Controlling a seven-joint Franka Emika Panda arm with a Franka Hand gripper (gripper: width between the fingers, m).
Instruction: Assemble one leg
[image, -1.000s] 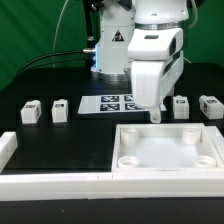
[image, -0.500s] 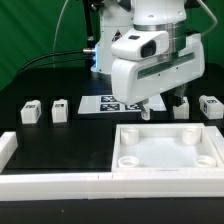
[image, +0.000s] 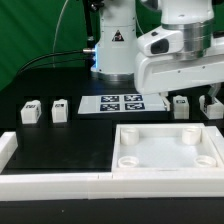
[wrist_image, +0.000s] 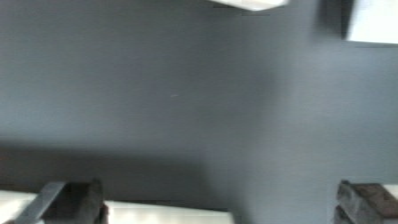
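Black bench, green curtain behind: the small white plastic block-like leg with a square tag (image: 181, 106) lies on its side near the flat white marker board (image: 122, 102), on the exterior view's right. The end effector (wrist_image: 217, 192) is spread wide and empty. The leg is probably light, rigid and slick, best pinched across its flat sides.

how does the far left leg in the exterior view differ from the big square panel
The leg is a small block; the panel is far larger and flat. The leg carries a black-and-white tag; the panel shows none but has round corner sockets. Both are white.
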